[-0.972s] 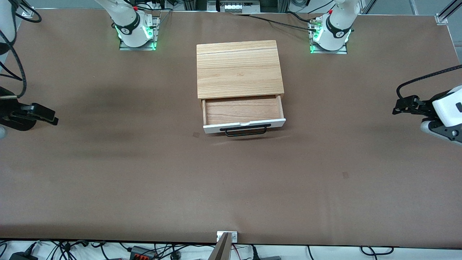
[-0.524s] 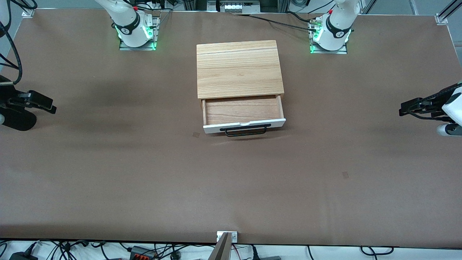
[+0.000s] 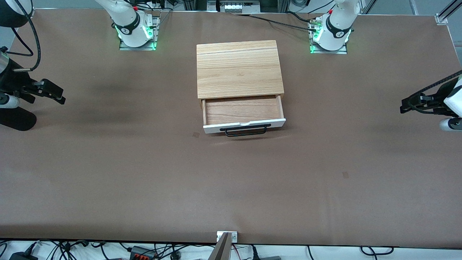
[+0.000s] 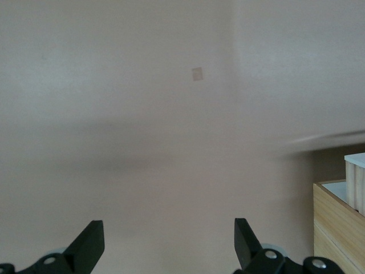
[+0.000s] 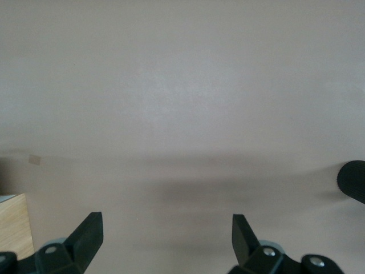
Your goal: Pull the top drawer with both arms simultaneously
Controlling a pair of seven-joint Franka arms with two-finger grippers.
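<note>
Top drawer pulled out, handle untouched.
Left gripper and right gripper raised over opposite tabletop ends, fingers spread, holding nothing.

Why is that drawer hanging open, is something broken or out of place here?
Nothing looks damaged. The drawer is pulled out of its wooden box, sitting straight and empty. Both pincers, left and right, are open over bare table at its ends.
</note>
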